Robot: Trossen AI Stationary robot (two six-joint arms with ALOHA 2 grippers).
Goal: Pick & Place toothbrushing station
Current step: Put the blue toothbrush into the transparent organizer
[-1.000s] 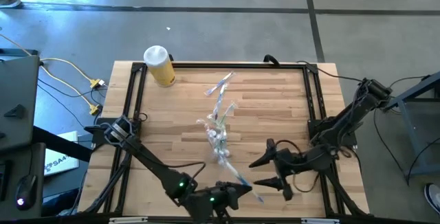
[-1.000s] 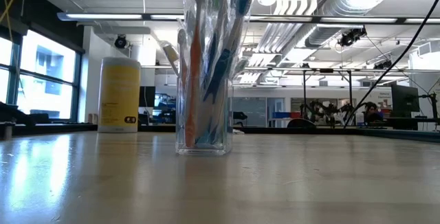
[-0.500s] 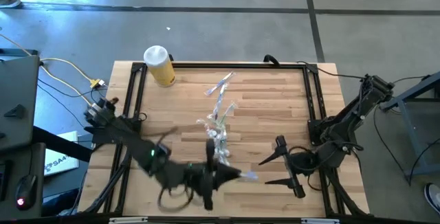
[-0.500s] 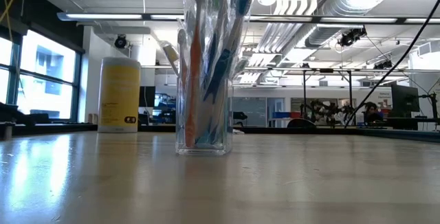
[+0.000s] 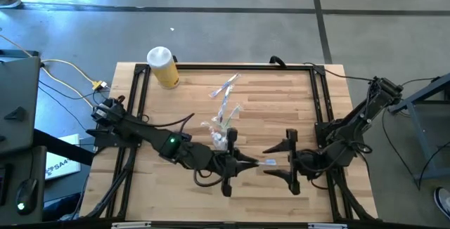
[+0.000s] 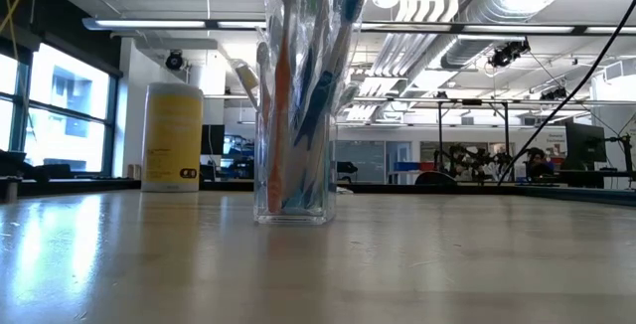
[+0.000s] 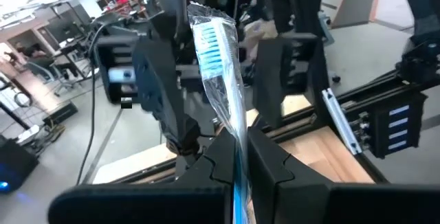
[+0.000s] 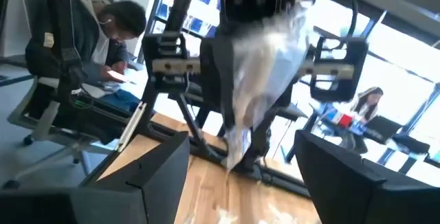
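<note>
The clear cup (image 5: 219, 140) stands on its base mid-table with several wrapped toothbrushes upright in it; it also shows in the low view (image 6: 291, 203). My left gripper (image 5: 244, 164) is shut on one wrapped toothbrush with blue bristles (image 7: 214, 52), right of the cup. Its free end (image 5: 268, 163) reaches between the fingers of my right gripper (image 5: 276, 161), which is open, faces it, and stands on either side of it without touching. From the right wrist view the wrapped brush (image 8: 265, 93) shows ahead of the open fingers (image 8: 163, 172). My left gripper pinches the wrapped toothbrush's handle (image 7: 238, 148) between its two fingers. The fingers come about level from the table's left and lie along the brush. The bristle end (image 7: 210, 42) sticks out beyond the fingertips, lifted clear of the table.
A yellow bottle with a white cap (image 5: 163, 67) stands at the far left corner, also in the low view (image 6: 172, 136). A black frame (image 5: 320, 109) edges the table.
My left gripper has carried the wrapped toothbrush away from the table's near edge, up to my right gripper. My right gripper has shifted a little toward the far edge and now faces the brush end, still open.
</note>
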